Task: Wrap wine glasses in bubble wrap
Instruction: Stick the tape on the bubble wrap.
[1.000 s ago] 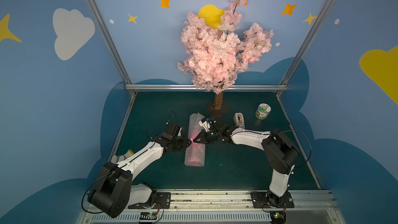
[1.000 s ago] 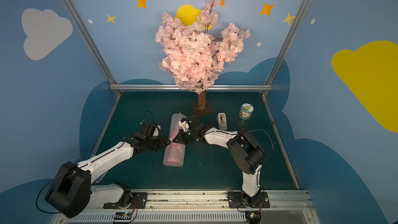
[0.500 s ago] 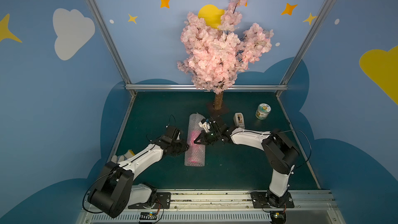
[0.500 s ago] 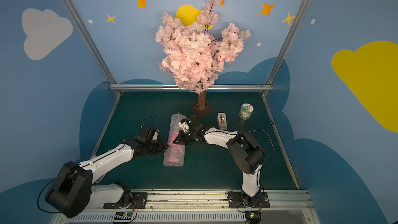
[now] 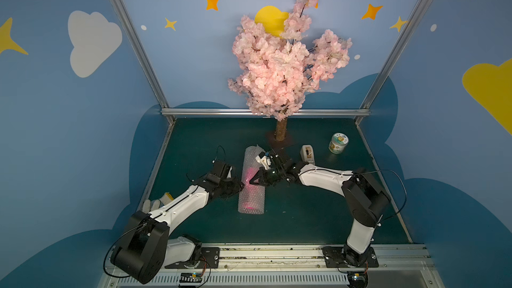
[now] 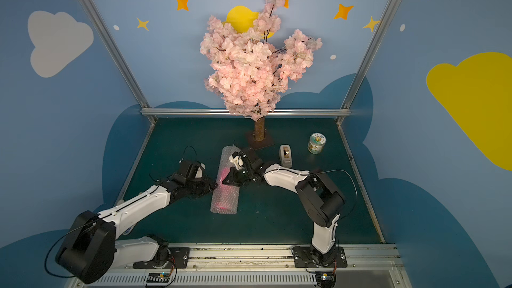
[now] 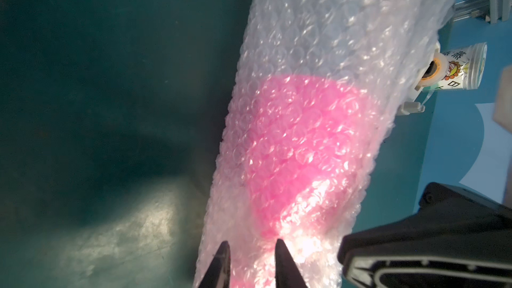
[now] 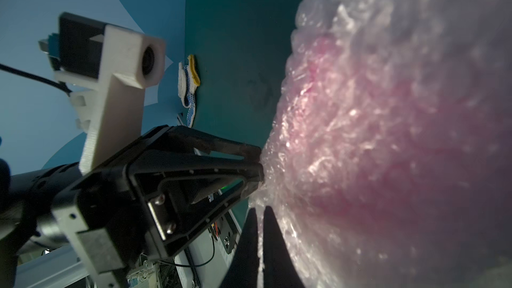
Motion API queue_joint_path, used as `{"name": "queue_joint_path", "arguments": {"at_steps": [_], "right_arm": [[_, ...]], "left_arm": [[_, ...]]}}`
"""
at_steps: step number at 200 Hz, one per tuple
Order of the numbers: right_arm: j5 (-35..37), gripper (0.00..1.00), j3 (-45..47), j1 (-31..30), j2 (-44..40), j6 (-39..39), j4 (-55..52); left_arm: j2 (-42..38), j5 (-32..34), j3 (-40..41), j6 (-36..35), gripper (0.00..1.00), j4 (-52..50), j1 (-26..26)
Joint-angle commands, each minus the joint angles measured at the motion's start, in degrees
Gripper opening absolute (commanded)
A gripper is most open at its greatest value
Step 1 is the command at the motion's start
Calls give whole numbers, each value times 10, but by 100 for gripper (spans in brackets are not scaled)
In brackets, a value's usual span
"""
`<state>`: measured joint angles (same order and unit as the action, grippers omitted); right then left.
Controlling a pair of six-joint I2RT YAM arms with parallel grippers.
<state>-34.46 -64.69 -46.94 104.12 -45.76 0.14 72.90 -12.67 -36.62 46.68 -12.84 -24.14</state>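
The bubble wrap (image 5: 251,198) lies on the green table as a long roll, in both top views (image 6: 225,193). The pink wine glass (image 7: 299,139) shows through the film inside it (image 5: 248,174). My left gripper (image 5: 241,187) meets the roll's left side at mid-length. Its jaws stand narrowly apart with a fold of wrap between the tips (image 7: 251,243). From the right, my right gripper (image 5: 250,182) reaches over the top of the roll. In the right wrist view its fingers (image 8: 260,208) are almost together on a sliver of film.
A blossom tree on a trunk (image 5: 280,132) stands at the back centre. A white tape dispenser (image 5: 308,153) and a green-labelled jar (image 5: 338,143) sit at the back right. A work glove (image 5: 160,200) lies by the left wall. Both arms flank the roll closely.
My left gripper has shifted slightly along the roll's left side toward the front and its jaws have narrowed a little. The right gripper and the roll have barely moved.
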Motion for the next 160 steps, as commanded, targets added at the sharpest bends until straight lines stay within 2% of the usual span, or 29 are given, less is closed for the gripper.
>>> {"name": "queue_joint_path", "arguments": {"at_steps": [1,66,73,105,149,160], "right_arm": [[8,9,15,-4,-12,9,-3],[4,8,22,-1,23,7,26],[5,8,22,-1,17,7,24],[13,8,11,2,-5,22,-5],[-3,8,18,7,-7,6,20],[-3,12,18,8,-19,8,12]], "left_arm": [[4,-3,-5,-2,29,-3,2],[-5,-3,-23,-8,29,-17,2],[-6,-22,-23,-10,31,-18,1],[-3,-32,-27,-14,43,-19,-9],[49,-30,-24,-10,38,3,-16],[46,-27,-26,-11,38,-2,-16]]}}
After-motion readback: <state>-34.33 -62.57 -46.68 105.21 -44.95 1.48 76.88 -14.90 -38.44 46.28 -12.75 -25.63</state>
